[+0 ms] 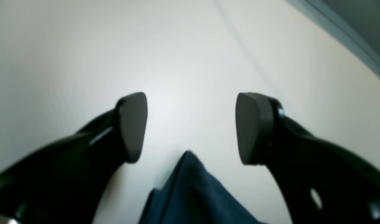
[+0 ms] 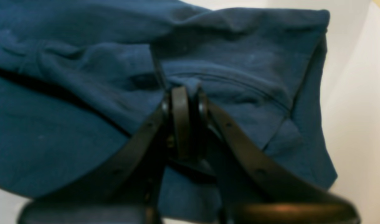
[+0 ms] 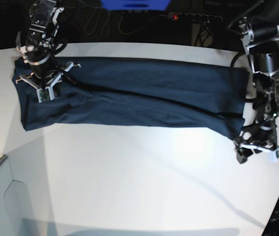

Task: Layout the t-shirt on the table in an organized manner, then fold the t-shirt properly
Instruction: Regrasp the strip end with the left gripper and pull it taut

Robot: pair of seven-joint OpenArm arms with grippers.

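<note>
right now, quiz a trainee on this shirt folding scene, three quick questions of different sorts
1. True or false: the left gripper holds the t-shirt.
2. What does the right gripper pinch? A) bare table B) shirt fabric C) a cable
3. Fill in: the shirt lies on the white ____.

Key: 1 false, its open jaws straddle bare table past the shirt's corner. 2 B. 3 table.
</note>
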